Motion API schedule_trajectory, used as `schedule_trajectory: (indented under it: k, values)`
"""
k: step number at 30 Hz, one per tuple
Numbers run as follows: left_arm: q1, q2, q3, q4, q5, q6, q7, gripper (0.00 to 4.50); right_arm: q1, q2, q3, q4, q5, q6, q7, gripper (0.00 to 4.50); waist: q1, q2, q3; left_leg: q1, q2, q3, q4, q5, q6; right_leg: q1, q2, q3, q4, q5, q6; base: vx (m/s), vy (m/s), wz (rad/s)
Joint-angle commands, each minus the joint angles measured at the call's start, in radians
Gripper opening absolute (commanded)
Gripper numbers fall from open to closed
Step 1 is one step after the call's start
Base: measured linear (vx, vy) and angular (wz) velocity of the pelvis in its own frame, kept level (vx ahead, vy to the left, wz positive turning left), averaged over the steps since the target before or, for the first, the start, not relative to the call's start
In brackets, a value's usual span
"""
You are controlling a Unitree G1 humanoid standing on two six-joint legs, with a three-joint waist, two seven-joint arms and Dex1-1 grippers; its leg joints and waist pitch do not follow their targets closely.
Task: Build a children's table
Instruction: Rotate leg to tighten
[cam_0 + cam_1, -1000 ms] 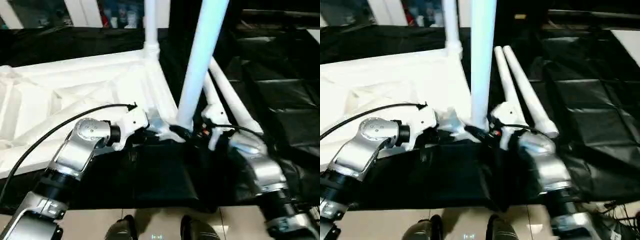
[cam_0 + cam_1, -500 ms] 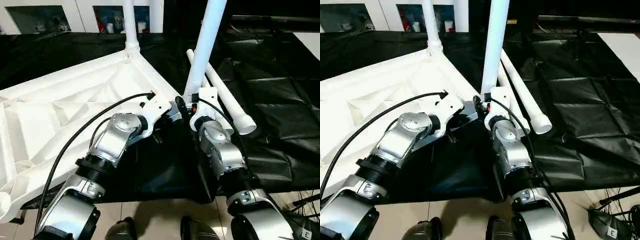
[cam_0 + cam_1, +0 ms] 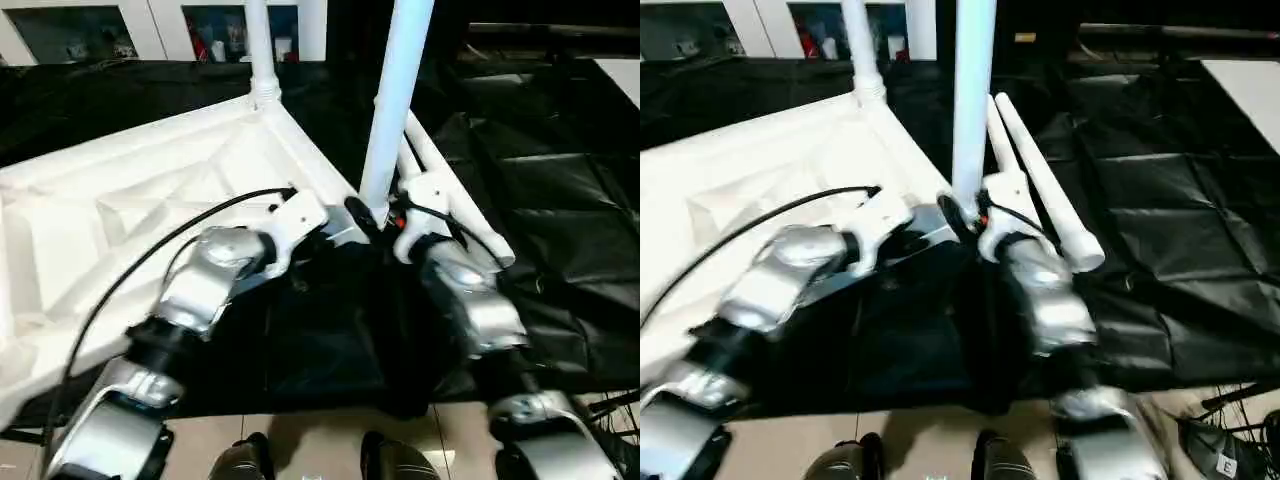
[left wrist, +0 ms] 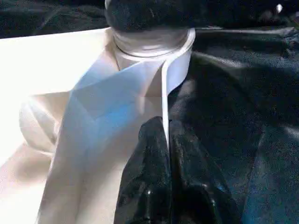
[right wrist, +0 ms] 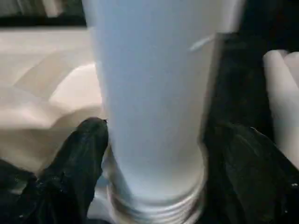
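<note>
white ribbed tabletop upside down, left claw pinching its rim; right claw clamped round upright leg; two spare legs at 2 o'clock.

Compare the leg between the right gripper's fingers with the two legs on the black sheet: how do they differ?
The held leg stands upright at the tabletop's near corner; the two loose legs lie flat, side by side on the black sheet. The right gripper has a finger on each side of the held leg; nothing touches the loose legs. All three are white tubes.
</note>
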Motion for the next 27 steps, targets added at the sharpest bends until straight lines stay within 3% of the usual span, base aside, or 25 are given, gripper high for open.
schedule_trajectory:
  k: [1,3,6,9,12,15,16,17,21,27]
  values:
    - [0.069,0.052,-0.022,-0.002,-0.024,-0.016,-0.103,0.00,0.063,-0.091,0.033,-0.090,0.028,0.037,0.194,3.88,0.007,-0.012,-0.086,0.013,0.044,-0.015,-0.041,-0.116,0.129,0.063,-0.045,0.042,-0.041,-0.077,-0.247,0.000,0.000,0.00]
    - [0.079,0.071,-0.023,-0.017,-0.036,-0.023,-0.136,0.00,0.082,-0.126,0.046,-0.123,0.045,0.047,0.265,3.88,0.003,-0.013,-0.082,0.009,0.043,-0.012,-0.040,-0.087,0.155,0.060,-0.042,0.042,-0.037,-0.019,-0.268,0.000,0.000,0.00]
    - [0.089,0.103,-0.023,-0.041,-0.059,-0.032,-0.188,0.00,0.104,-0.177,0.075,-0.167,0.076,0.068,0.366,3.88,0.001,-0.013,-0.080,0.009,0.045,-0.013,-0.039,-0.100,0.170,0.063,-0.042,0.038,-0.037,-0.037,-0.286,0.000,0.000,0.00]
    - [0.094,0.115,-0.024,-0.060,-0.077,-0.037,-0.223,0.00,0.104,-0.192,0.088,-0.178,0.082,0.071,0.395,3.88,-0.001,-0.011,-0.071,0.018,0.051,-0.015,-0.047,-0.187,0.126,0.052,-0.048,0.039,-0.056,-0.219,-0.268,0.000,0.000,0.00]
    - [0.106,0.130,-0.033,-0.098,-0.101,-0.038,-0.273,0.00,0.096,-0.191,0.091,-0.182,0.089,0.071,0.415,3.88,-0.001,-0.012,-0.071,0.019,0.053,-0.017,-0.050,-0.207,0.101,0.051,-0.049,0.042,-0.057,-0.261,-0.253,0.000,0.000,0.00]
    - [0.111,0.138,-0.041,-0.113,-0.101,-0.042,-0.286,0.00,0.094,-0.190,0.096,-0.188,0.089,0.068,0.433,3.88,0.003,-0.010,-0.073,0.027,0.054,-0.013,-0.048,-0.176,0.104,0.045,-0.044,0.043,-0.052,-0.201,-0.262,0.000,0.000,0.00]
    - [0.116,0.140,-0.044,-0.121,-0.101,-0.041,-0.287,0.00,0.091,-0.189,0.099,-0.186,0.083,0.065,0.440,3.88,0.002,-0.016,-0.073,0.025,0.054,-0.012,-0.047,-0.168,0.108,0.046,-0.044,0.043,-0.050,-0.187,-0.265,0.000,0.000,0.00]
    - [0.118,0.140,-0.045,-0.125,-0.101,-0.038,-0.287,0.00,0.089,-0.188,0.099,-0.183,0.079,0.063,0.443,3.88,0.005,-0.013,-0.074,0.022,0.054,-0.013,-0.046,-0.153,0.114,0.049,-0.046,0.043,-0.046,-0.171,-0.268,0.000,0.000,0.00]
    - [0.123,0.143,-0.045,-0.129,-0.107,-0.038,-0.290,0.00,0.077,-0.183,0.088,-0.160,0.075,0.070,0.439,3.88,0.003,-0.019,-0.073,0.019,0.051,-0.012,-0.044,-0.140,0.122,0.051,-0.047,0.042,-0.045,-0.165,-0.269,0.000,0.000,0.00]
    - [0.129,0.147,-0.041,-0.136,-0.109,-0.034,-0.296,0.00,0.077,-0.178,0.077,-0.163,0.095,0.076,0.443,3.31,0.002,-0.018,-0.074,0.019,0.050,-0.013,-0.043,-0.129,0.126,0.052,-0.047,0.042,-0.044,-0.165,-0.265,0.000,0.000,0.00]
